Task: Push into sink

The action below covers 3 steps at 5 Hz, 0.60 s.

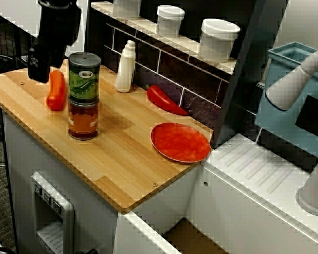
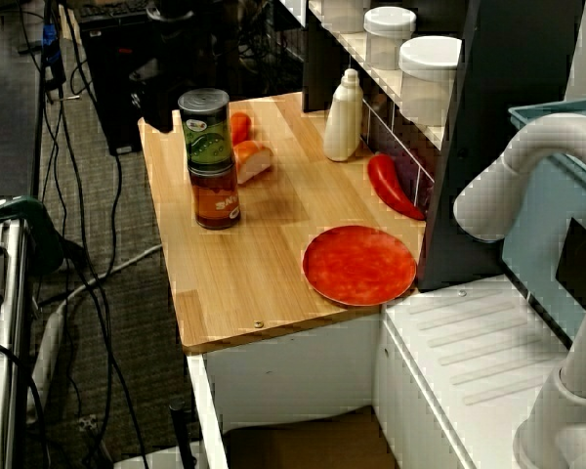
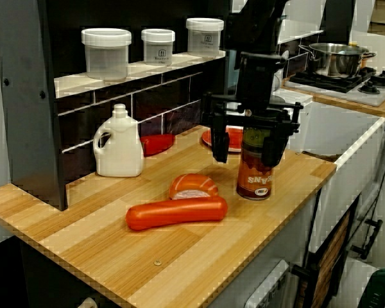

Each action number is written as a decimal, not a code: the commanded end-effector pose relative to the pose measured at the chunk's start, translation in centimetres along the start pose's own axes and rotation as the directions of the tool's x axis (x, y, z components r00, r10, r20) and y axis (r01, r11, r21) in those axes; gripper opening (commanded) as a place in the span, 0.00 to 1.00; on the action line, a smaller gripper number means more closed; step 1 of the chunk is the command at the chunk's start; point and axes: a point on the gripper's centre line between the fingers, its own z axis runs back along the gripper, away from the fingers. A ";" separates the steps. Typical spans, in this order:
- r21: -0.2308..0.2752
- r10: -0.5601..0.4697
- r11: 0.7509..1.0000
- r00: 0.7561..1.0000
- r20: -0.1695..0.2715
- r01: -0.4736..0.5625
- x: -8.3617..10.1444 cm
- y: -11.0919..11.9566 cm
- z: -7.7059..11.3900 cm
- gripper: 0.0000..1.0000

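Wooden toy-kitchen counter (image 1: 116, 159) carries stacked food cans (image 3: 255, 172) just beyond the gripper (image 3: 246, 136), whose wide-spread fingers hold nothing, apparently poised behind them for a shove toward the sink (image 1: 265, 174), well apart past the red plate (image 1: 180, 142).

Two high views face the counter (image 1: 116, 159); a third, perhaps lower, looks from its opposite end.

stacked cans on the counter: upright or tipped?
Upright. The stacked cans stand vertical, green can squarely atop the orange one, base flat on the wooden counter. The gripper is open, its fingers behind the stack.
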 end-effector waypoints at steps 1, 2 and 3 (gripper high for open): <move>0.049 0.040 0.998 0.999 -0.015 -0.039 1.4 2.5 -1.1 1.00; 0.045 0.037 0.998 0.999 -0.021 -0.036 1.5 2.5 -1.0 1.00; 0.044 0.023 0.999 0.999 -0.023 -0.022 1.3 2.0 -0.6 1.00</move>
